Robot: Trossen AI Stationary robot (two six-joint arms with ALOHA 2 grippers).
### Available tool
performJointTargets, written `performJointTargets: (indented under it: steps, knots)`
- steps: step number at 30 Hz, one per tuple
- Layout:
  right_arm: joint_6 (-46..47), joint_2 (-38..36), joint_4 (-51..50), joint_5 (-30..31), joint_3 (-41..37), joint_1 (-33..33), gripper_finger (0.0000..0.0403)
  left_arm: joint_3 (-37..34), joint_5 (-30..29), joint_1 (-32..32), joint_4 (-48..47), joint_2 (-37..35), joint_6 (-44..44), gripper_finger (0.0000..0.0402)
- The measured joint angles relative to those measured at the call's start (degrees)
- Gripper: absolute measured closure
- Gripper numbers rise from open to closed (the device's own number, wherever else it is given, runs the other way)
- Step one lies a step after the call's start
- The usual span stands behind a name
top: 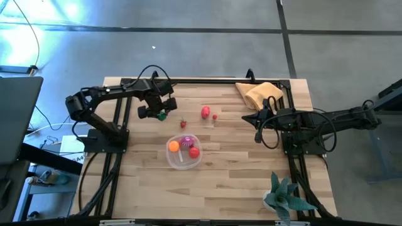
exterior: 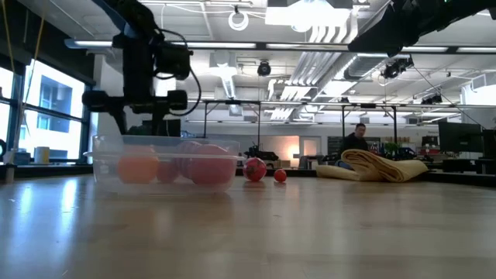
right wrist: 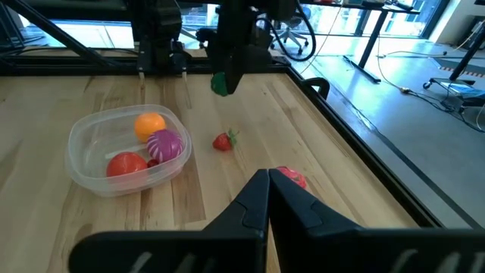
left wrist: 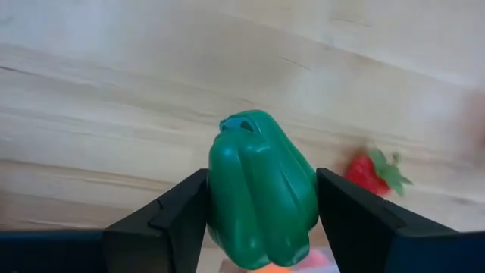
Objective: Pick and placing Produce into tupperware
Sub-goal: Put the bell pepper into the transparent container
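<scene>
**Green pepper held above the worktop, container part filled**

No brand, label or writing can be read anywhere.

From above, the left gripper (top: 161, 113) hangs over the back-left part of the worktop (top: 239, 188), its arm bent in from the left edge, its jaws closed on a green pepper (top: 162, 116). The clear round container (top: 183, 152) sits near the middle, holding an orange ball (top: 173, 146), a pink-purple piece (top: 187, 142) and a red piece (top: 194, 151). A strawberry (top: 183, 123) lies between the gripper and the container. A larger red fruit (top: 205, 112) and a small red one (top: 215, 117) lie to the right of it, apart from each other. The front half of the worktop is bare wood, save a teal plant (top: 284, 196) at the front-right corner. A tan cloth (top: 262, 94) lies at the back-right corner. The right gripper (top: 259, 118) waits near the right edge, arm stretched in from the right, jaws shut.

At table height, the container (exterior: 164, 160) stands on the wood, and the left arm rises behind it. A person sits far off in the room.

The left wrist camera shows the pepper (left wrist: 261, 189) clamped between both fingers (left wrist: 170, 216), clear of the wood, with the strawberry (left wrist: 371, 171) beyond.

The right wrist camera shows its own jaws pressed together. The container (right wrist: 125, 148) lies across open wood from them, and the pepper (right wrist: 220, 83) hangs in the air above the board.
</scene>
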Motion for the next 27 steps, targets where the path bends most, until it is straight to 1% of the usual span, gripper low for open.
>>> performJointTargets:
  steps: [3,9,13,21,27]
  knots:
    - [-0.02,0.00,0.00,0.00,0.00,0.02,0.0403,3.03,-1.09,-2.25,-2.57,-0.02,0.00,0.0192]
    - [-0.02,0.00,0.00,0.02,0.00,0.02,0.0403,8.91,-3.37,-8.40,-6.77,-0.02,-0.34,0.0181]
    - [-0.01,0.01,0.00,0.01,0.00,0.02,0.0403,11.99,-4.22,-13.30,-9.20,-0.02,-2.87,0.0184]
    - [-0.01,0.01,0.00,0.01,0.00,0.00,0.0403,13.88,-4.32,-24.42,-8.52,-0.02,-8.02,0.0188]
    - [-0.01,0.00,0.00,0.01,0.00,0.02,0.0403,13.89,-6.28,-32.51,-7.23,0.30,-12.19,0.0185]
